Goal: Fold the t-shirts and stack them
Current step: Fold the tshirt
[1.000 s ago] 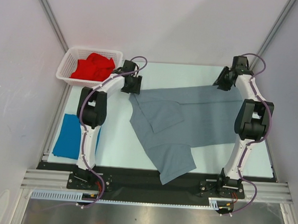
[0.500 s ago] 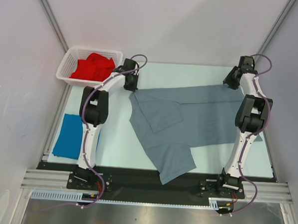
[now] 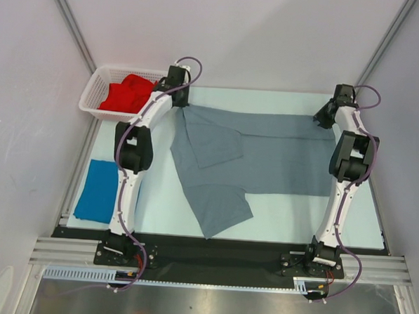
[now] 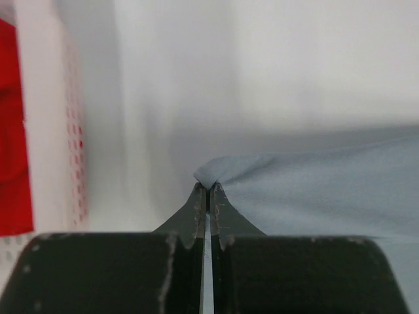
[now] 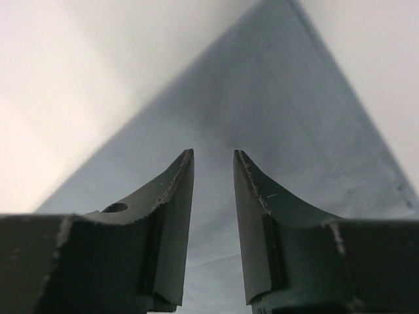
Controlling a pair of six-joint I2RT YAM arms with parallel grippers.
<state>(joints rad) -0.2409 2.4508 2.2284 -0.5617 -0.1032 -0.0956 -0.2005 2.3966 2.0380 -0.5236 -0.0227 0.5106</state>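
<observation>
Flattening grey t-shirt (image 3: 280,154) | my left pincer (image 4: 208,190) pinches its corner | right pincer (image 5: 214,163) spread above cloth | I should close it, then pull evenly

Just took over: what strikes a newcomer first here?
A grey t-shirt spreads across the table, its far left corner pinched in the left gripper, the right gripper open at its far right corner. A red t-shirt fills the white basket far left; a blue t-shirt lies near left.

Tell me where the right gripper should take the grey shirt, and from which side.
Probably its far right corner, from above: the grey shirt lies flat, the left gripper pinches the far left corner, and the right gripper hangs open there.
</observation>
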